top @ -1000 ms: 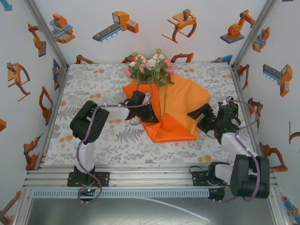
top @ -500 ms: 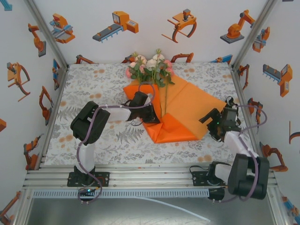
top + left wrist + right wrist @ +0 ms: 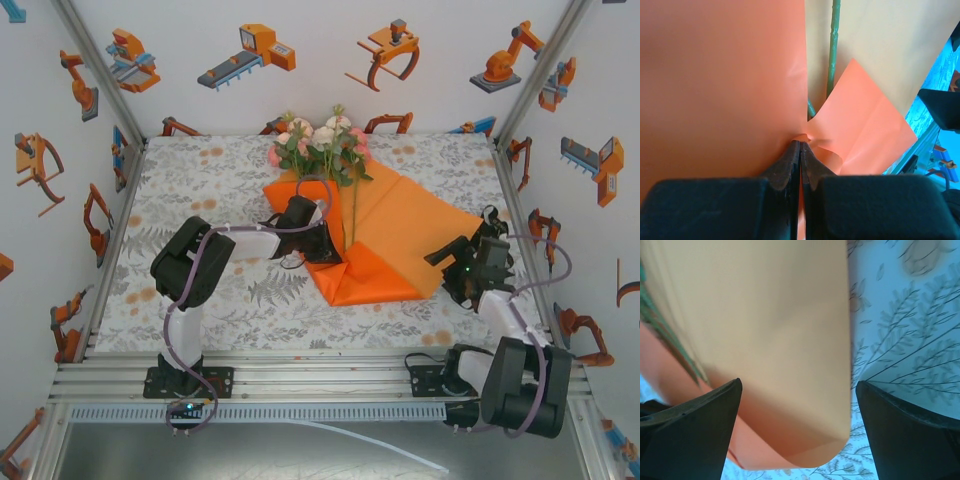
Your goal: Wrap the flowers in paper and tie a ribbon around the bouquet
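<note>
Your left end effector [image 3: 800,144] was pinching the paper [image 3: 715,75] beside the flowers [image 3: 318,140], and your right end effector [image 3: 798,390] stood open.

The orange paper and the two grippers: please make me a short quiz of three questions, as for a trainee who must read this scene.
1. True or false: the left gripper is shut on a fold of the paper.
2. Choose one. The heads of the flowers lie: A) at the far end of the paper; B) at its near end; C) under the folded near corner.
3. Fill the gap: the jaws of the right gripper stand ____.

Key: 1 true; 2 A; 3 open.
</note>
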